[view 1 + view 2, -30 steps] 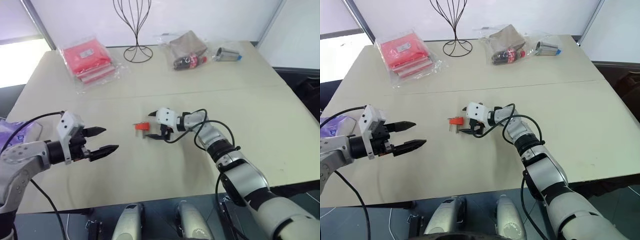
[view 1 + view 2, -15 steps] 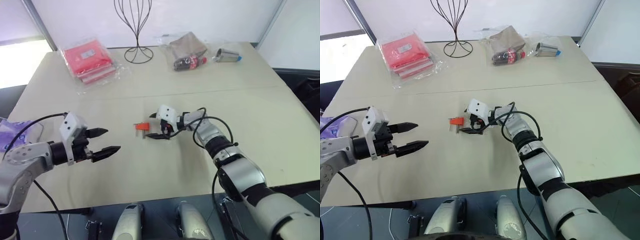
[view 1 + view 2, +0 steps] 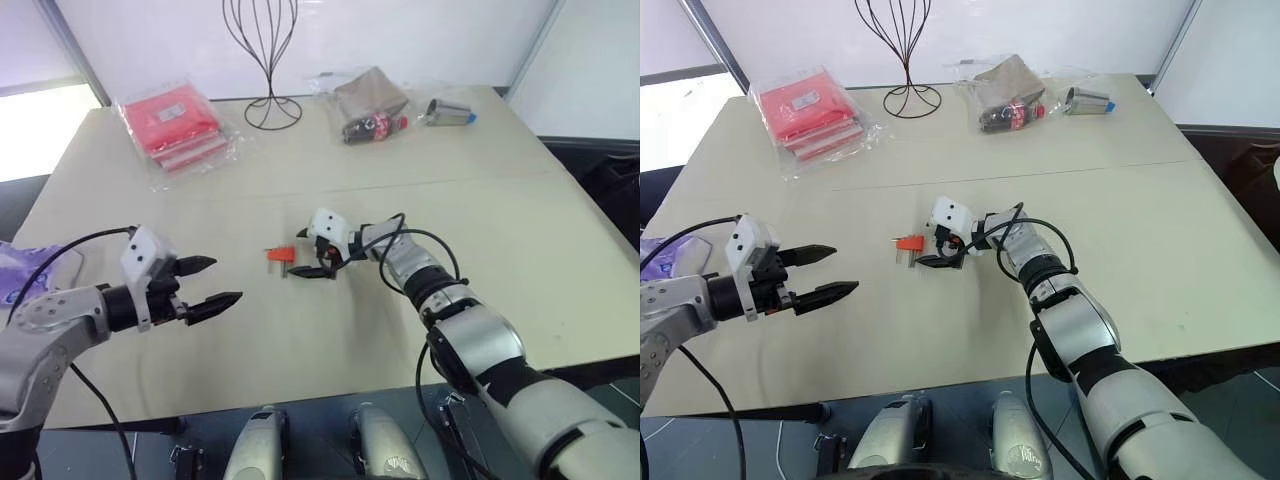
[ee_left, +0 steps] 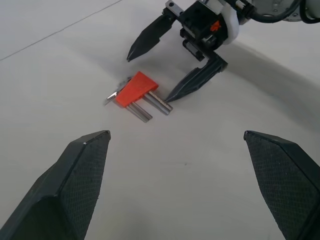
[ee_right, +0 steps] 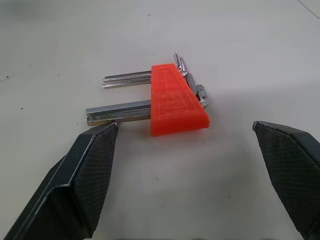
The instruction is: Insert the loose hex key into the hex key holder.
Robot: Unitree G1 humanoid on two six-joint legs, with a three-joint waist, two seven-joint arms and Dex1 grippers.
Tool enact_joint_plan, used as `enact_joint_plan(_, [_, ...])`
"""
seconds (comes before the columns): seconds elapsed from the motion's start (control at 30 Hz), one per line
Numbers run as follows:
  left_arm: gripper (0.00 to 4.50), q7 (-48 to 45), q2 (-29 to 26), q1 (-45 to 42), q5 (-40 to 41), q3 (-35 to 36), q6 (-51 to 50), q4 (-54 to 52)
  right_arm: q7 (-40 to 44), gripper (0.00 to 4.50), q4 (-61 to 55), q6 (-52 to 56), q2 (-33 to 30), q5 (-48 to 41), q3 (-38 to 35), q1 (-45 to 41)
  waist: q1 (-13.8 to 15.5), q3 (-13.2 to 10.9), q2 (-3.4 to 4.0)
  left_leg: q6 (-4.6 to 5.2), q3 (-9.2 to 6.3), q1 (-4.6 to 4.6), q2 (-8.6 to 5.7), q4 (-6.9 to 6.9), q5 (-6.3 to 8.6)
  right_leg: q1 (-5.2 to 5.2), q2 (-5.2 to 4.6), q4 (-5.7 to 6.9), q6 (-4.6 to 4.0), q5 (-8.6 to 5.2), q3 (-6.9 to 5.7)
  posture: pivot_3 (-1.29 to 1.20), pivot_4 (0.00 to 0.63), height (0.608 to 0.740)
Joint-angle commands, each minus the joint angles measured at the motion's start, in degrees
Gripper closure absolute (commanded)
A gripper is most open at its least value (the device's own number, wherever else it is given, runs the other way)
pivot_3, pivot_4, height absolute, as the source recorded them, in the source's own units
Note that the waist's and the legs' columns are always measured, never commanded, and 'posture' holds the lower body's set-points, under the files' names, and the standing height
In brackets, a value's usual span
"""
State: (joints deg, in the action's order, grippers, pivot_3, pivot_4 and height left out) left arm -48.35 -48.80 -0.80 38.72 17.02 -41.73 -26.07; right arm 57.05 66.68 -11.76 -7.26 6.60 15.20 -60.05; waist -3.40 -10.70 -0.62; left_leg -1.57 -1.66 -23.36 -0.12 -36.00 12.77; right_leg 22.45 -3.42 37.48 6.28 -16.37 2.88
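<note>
The hex key holder [image 5: 175, 100] is a small orange wedge lying flat on the beige table [image 3: 480, 230], with grey keys sticking out of both sides. My right gripper [image 3: 300, 254] is open right next to the holder, one finger by the two thick key shafts [image 5: 120, 112], the other out beyond the orange wedge. One fingertip [image 5: 102, 132] sits at the end of the thickest shaft. My left gripper [image 3: 225, 280] hovers open and empty to the holder's left, pointing at it. I cannot tell a loose hex key apart from the thin keys [image 5: 179, 64] at the holder.
Red packets in clear plastic [image 3: 175, 125] lie at the back left, beside a black wire stand [image 3: 268, 60]. A bag with a bottle [image 3: 370, 105] and a metal cup [image 3: 445, 112] sit at the back right. A purple bag [image 3: 20, 270] lies at the left edge.
My right gripper has rolled a little about its own axis beside the holder. The left gripper and the holder have stayed put.
</note>
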Motion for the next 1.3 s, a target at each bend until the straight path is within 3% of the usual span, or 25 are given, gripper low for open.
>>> enact_joint_plan(0.03, [0.00, 0.53, 0.13, 0.17, -0.18, 1.03, 1.44, -2.20, -1.77, 0.82, 2.30, 0.17, 0.69, 2.78, 1.19, 0.40, -0.20, 0.00, 0.00, 0.00, -0.01, 0.00, 0.00, 0.00, 0.00, 0.00, 0.00, 0.00, 0.00, 0.00, 0.00, 0.00, 0.150, 0.740])
enact_joint_plan(0.2, [0.00, 1.78, 0.82, 1.29, -0.08, 1.83, 1.35, -3.37, -2.04, 3.39, 3.11, -0.74, 1.38, 3.60, 1.54, 0.86, -0.58, 0.02, 0.01, -0.01, -0.03, 0.04, 0.00, 0.00, -0.01, -0.03, 0.00, 0.04, -0.03, 0.02, 0.00, 0.00, 0.150, 0.740])
enact_joint_plan(0.23, [0.00, 1.93, 0.91, 1.41, -0.06, 1.92, 1.30, -3.54, -2.21, 3.48, 3.26, -0.80, 1.52, 3.75, 1.52, 0.82, -0.57, 0.02, 0.01, -0.01, -0.03, 0.06, 0.00, 0.00, -0.01, -0.04, 0.00, 0.04, -0.03, 0.02, 0.00, 0.00, 0.150, 0.740])
enact_joint_plan(0.43, [0.00, 2.37, 1.08, 2.01, 0.16, 2.06, 1.48, -3.74, -3.84, 3.48, 2.18, -3.03, 1.27, 4.55, 1.88, 1.22, -0.59, 0.03, 0.01, -0.02, -0.03, 0.08, 0.00, 0.01, 0.00, -0.04, -0.03, 0.04, -0.05, 0.02, 0.00, 0.00, 0.150, 0.740])
enact_joint_plan(0.63, [0.00, 2.02, 1.77, -0.49, 0.01, 0.17, 1.99, -1.85, -15.48, 3.48, -7.75, -17.73, -2.48, 8.79, 2.85, 4.34, -0.19, 0.01, 0.03, -0.03, -0.04, 0.00, -0.04, 0.01, 0.00, 0.03, -0.09, 0.04, -0.06, 0.01, -0.02, 0.00, 0.150, 0.740])
enact_joint_plan(0.8, [0.00, 0.04, 2.70, -6.09, -1.28, -3.19, 3.68, 3.46, -27.24, 3.48, -21.94, -26.98, -8.06, 16.06, 4.25, 9.73, 0.62, -0.01, 0.00, -0.04, 0.04, -0.15, -0.08, 0.05, -0.01, 0.19, -0.09, -0.04, -0.04, 0.02, 0.00, 0.00, 0.150, 0.740])
enact_joint_plan(0.97, [0.00, -3.20, 4.56, -15.78, -2.34, -8.16, 5.35, 10.60, -44.40, 3.48, -38.31, -34.52, -16.85, 33.72, 6.30, 13.23, 0.95, -0.05, -0.01, -0.04, 0.12, -0.23, -0.05, 0.10, -0.03, 0.34, 0.14, -0.03, -0.04, 0.02, 0.04, 0.00, 0.150, 0.740])
enact_joint_plan(1.17, [0.00, -6.85, 7.49, -26.83, -1.56, -11.86, 4.73, 16.39, -54.75, 3.48, -49.08, -39.08, -21.41, 38.73, 4.12, 15.84, 0.97, -0.06, -0.07, -0.03, 0.12, -0.24, -0.06, 0.02, -0.05, 0.27, 0.20, -0.03, -0.02, 0.02, 0.04, 0.00, 0.150, 0.740])
enact_joint_plan(1.3, [0.00, -9.26, 8.70, -30.97, -1.99, -13.54, 4.94, 19.22, -56.87, 3.48, -51.19, -40.65, -23.62, 39.08, 4.16, 16.55, 0.85, -0.06, -0.09, -0.02, 0.13, -0.24, -0.08, -0.01, -0.05, 0.25, 0.22, -0.02, -0.02, 0.02, 0.04, 0.00, 0.150, 0.740])
